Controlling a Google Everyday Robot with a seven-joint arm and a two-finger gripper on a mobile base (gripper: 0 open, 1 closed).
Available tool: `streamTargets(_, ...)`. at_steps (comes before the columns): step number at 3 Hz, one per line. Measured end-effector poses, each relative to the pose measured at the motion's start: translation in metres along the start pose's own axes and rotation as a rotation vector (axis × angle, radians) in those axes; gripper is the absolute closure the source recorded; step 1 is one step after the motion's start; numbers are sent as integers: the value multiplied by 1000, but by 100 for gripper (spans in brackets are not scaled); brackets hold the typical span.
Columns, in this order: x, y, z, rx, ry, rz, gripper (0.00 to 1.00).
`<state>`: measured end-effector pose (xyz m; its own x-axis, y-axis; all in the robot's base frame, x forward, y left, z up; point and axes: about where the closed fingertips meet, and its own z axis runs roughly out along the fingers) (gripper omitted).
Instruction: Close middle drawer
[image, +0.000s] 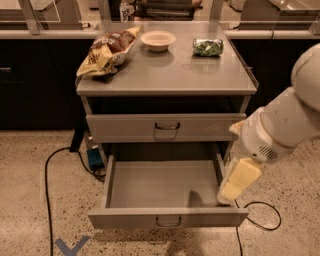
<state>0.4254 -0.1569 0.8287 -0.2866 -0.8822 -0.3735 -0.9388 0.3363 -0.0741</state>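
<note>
The middle drawer (165, 190) is pulled far out of the grey cabinet, and its inside shows empty. Its flat front (120, 218) faces me, with a small dark loop handle (168, 220) at the centre. The taller-fronted top drawer (125, 127) above it is nearly shut. The lowest drawer is hidden under the open one. My gripper (239, 181), pale yellow on a white arm (285, 125), hangs over the open drawer's right side wall, close to its front right corner. It holds nothing that I can see.
On the cabinet top (175, 75) lie a chip bag (107, 50), a white bowl (157, 40) and a green can (208, 47). A black cable (47, 180) runs over the floor on the left and another (265, 215) on the right. Dark counters stand behind.
</note>
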Motion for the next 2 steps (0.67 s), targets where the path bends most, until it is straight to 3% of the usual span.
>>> streamTargets(1,18,20,52,-30,-19,61,0)
streamTargets(2,18,20,52,-30,-19,61,0)
